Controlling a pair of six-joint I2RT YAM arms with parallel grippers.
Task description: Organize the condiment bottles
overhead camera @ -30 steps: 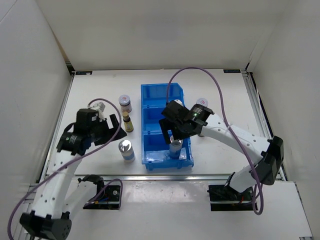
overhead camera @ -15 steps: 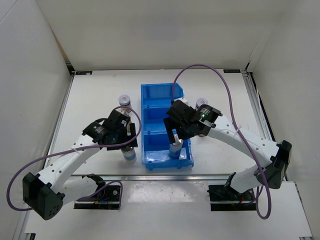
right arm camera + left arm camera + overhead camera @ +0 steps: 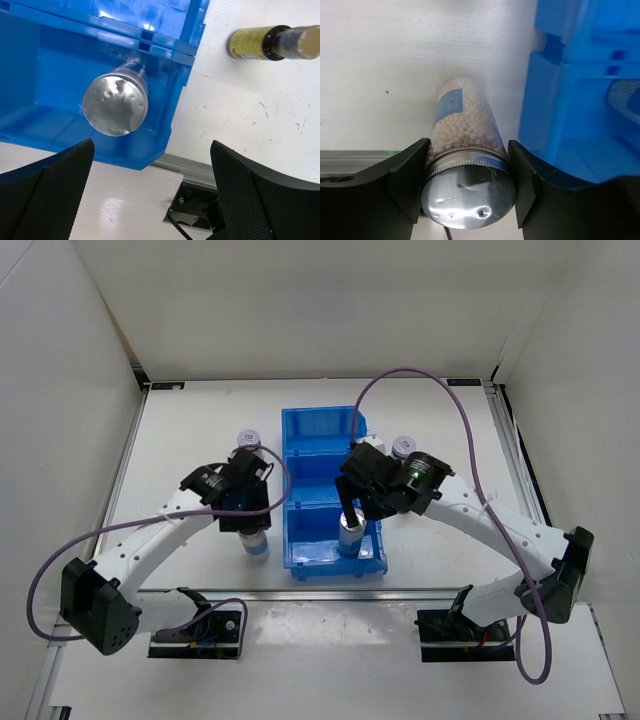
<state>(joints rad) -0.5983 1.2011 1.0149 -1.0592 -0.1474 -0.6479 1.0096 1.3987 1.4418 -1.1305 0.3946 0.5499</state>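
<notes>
A silver-lidded shaker (image 3: 465, 125) full of white beads stands on the table just left of the blue bin (image 3: 580, 100). My left gripper (image 3: 467, 185) is shut on it, both fingers (image 3: 412, 180) pressed against the sides of its lid. From above, the same shaker (image 3: 256, 545) shows below the left gripper (image 3: 250, 525). A second shaker (image 3: 115, 104) stands in the bin's near compartment (image 3: 50, 75). My right gripper (image 3: 152, 145) hangs open above the bin's near right corner, holding nothing. An amber bottle (image 3: 255, 43) stands on the table right of the bin.
The blue bin (image 3: 290, 490) sits mid-table with three compartments in a row. A white-lidded jar (image 3: 247, 439) stands left of its far end, another (image 3: 403, 445) right of it. The metal table rail (image 3: 200, 172) runs along the near edge.
My left arm swung right and down over the shaker beside the bin, and its jaws closed onto the lid. The right gripper drifted slightly back from the shaker in the bin, still open.
</notes>
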